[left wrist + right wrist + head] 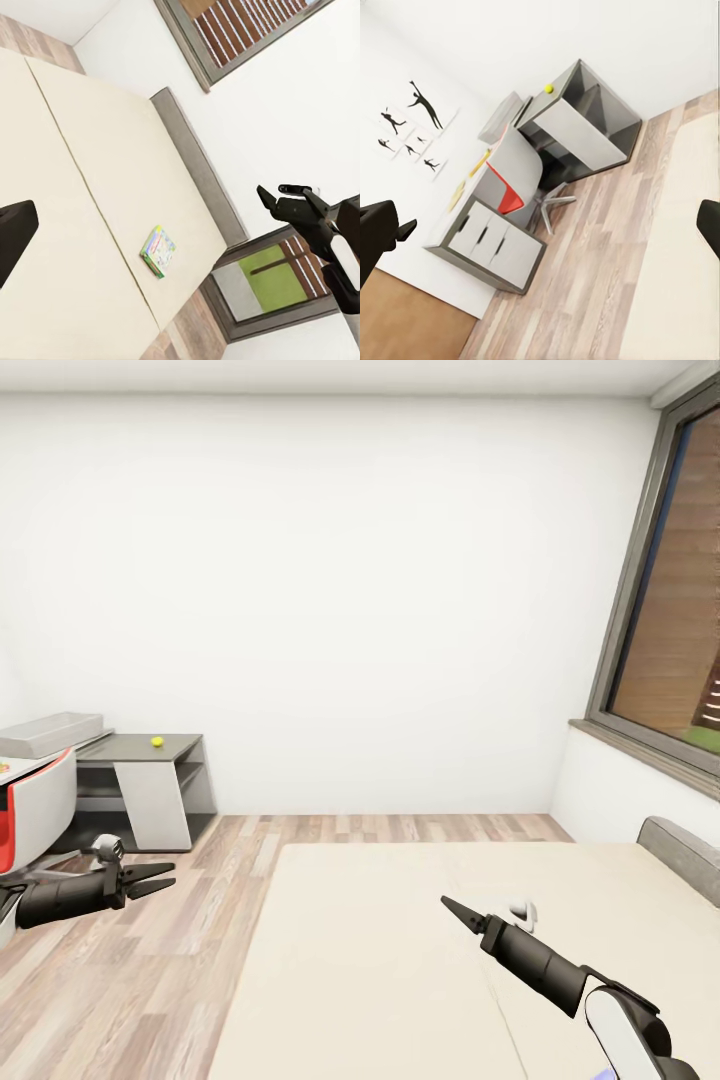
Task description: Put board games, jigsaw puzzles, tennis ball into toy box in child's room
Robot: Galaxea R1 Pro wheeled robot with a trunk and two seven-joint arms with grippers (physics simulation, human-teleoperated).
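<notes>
the robot stood at the side of the bed (400,960), facing the white wall, with both arms held low and forward, a travelling pose rather than a reach. the left tool (160,878) hung over the wood floor (150,980) with its fingers slightly apart and nothing between them. the right tool (455,910) pointed out over the mattress; its fingers looked drawn together to a point, empty, though the head view was too small to be sure.

one board game (158,250), a flat box with a bright printed lid, lay on the bed near the grey headboard (199,172), well apart from either tool, so the robot would likely have to move closer before any grasp.

the tennis ball (157,741) sat on the lower dark-topped section of the counter (150,748), and the light grey toy box (50,732) rested on the higher part beside it, behind a white and red chair (40,800). in the right wrist view the ball (549,88) and toy box (502,114) showed again, below sport silhouette pictures (412,124) on the wall
</notes>
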